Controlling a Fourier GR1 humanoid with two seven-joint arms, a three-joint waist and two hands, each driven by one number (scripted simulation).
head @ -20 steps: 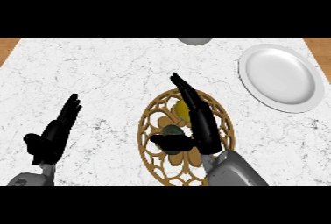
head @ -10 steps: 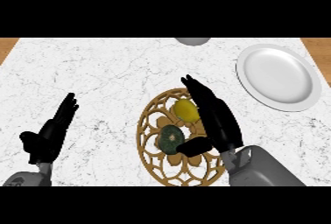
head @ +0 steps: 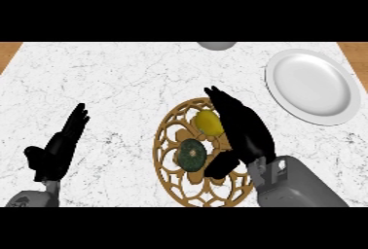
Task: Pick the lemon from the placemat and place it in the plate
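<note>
A yellow lemon (head: 207, 122) lies on the upper part of a round, brown openwork placemat (head: 170, 168) in the middle of the counter. A dark green round fruit (head: 192, 152) sits just below and left of it on the same mat. My right hand (head: 243, 130) stands open right beside the lemon, on its right side, fingers straight and pointing up-left, thumb reaching in just right of the green fruit. The white plate (head: 313, 86) lies at the upper right, bare. My left hand (head: 60, 147) rests open at the lower left.
A grey round object (head: 216, 44) pokes in at the counter's far edge. Wooden strips (head: 9, 50) show beyond the white marble top at both upper corners.
My right hand has slid rightwards off the fruits, so the lemon and the green fruit, partly hidden a second ago, now show. The left hand has stayed put.
</note>
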